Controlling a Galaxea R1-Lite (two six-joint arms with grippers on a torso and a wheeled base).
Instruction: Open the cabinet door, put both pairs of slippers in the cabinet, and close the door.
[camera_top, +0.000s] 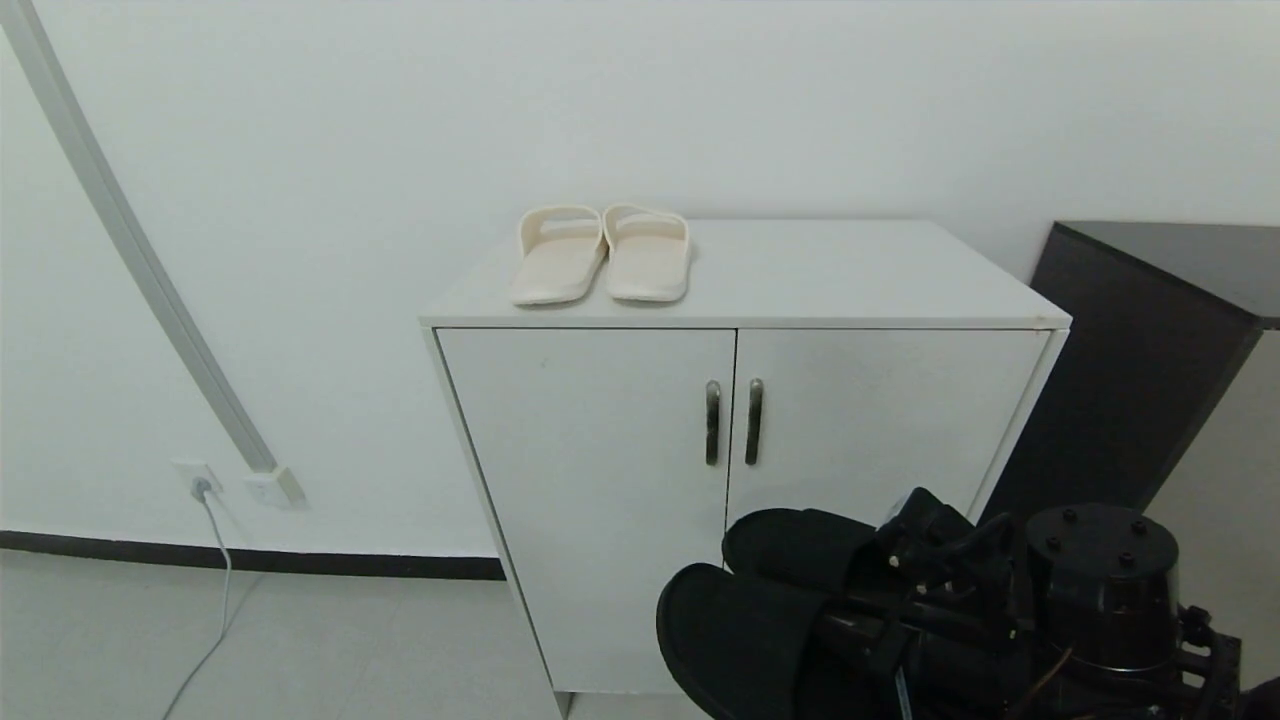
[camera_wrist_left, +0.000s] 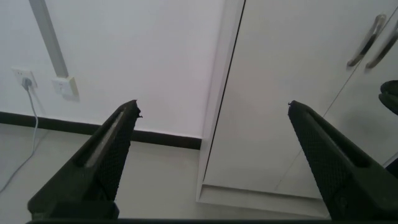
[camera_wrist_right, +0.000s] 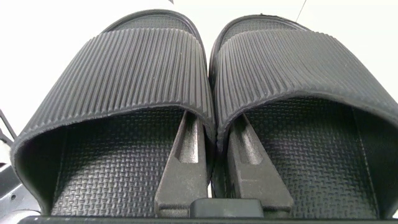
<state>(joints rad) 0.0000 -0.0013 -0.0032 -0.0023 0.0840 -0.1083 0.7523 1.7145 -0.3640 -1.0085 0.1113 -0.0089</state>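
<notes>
A white cabinet (camera_top: 600, 500) stands against the wall, and both of its doors are closed. Its two dark handles (camera_top: 733, 422) meet at the middle. On the left part of its top, a beige pair of slippers (camera_top: 600, 255) lies side by side. My right gripper (camera_wrist_right: 214, 143) is low in front of the right door and is shut on the black pair of slippers (camera_top: 760, 600). One finger sits inside each slipper, pinching their adjoining sides (camera_wrist_right: 211, 93). My left gripper (camera_wrist_left: 212, 107) is open with nothing in it, low down by the cabinet's left front corner.
A dark cabinet (camera_top: 1150, 360) stands just right of the white one. Left of it, the wall carries a slanted grey conduit (camera_top: 130, 240) and a socket with a plugged-in cable (camera_top: 197, 485) trailing onto the grey floor (camera_top: 300, 650).
</notes>
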